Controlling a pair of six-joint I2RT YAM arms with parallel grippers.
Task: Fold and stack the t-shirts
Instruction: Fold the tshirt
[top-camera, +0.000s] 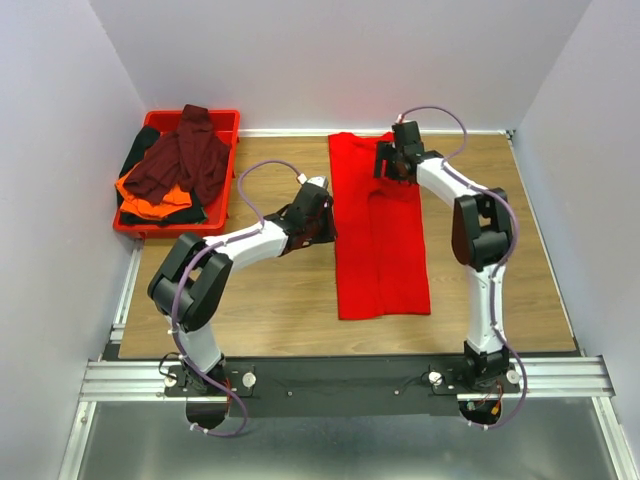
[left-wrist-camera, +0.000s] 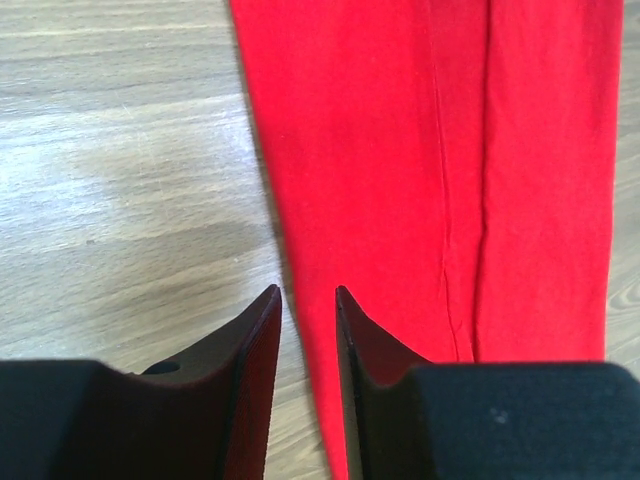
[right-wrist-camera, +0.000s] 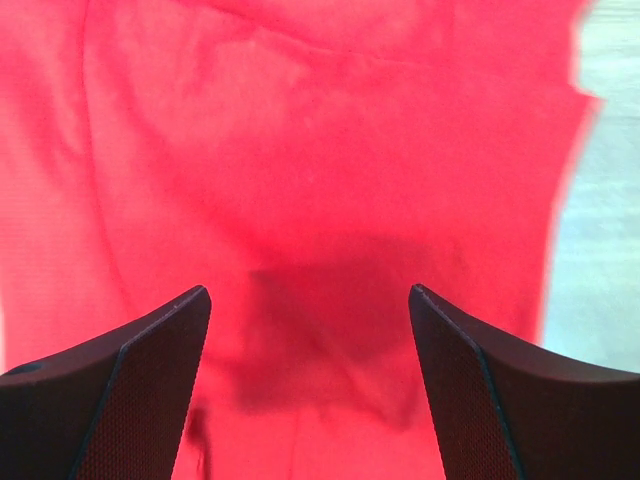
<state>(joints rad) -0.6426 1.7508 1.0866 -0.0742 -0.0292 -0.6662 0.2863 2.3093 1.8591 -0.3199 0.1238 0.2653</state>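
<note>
A bright red t-shirt (top-camera: 380, 240) lies flat on the table, folded lengthwise into a long strip. My left gripper (top-camera: 328, 228) hovers at its left edge, jaws only narrowly apart. In the left wrist view the gripper (left-wrist-camera: 308, 292) straddles that edge of the shirt (left-wrist-camera: 400, 150), which lies flat, not pinched. My right gripper (top-camera: 393, 172) is wide open and empty over the shirt's far end; in the right wrist view the gripper (right-wrist-camera: 310, 290) casts a shadow on the cloth (right-wrist-camera: 320, 150). A dark maroon shirt (top-camera: 185, 160), an orange shirt (top-camera: 145, 190) and a black shirt (top-camera: 140, 150) lie heaped in a tray.
The red plastic tray (top-camera: 230, 114) stands at the back left corner against the wall. White walls close in the table on the left, back and right. Bare wood shows left and right of the red shirt.
</note>
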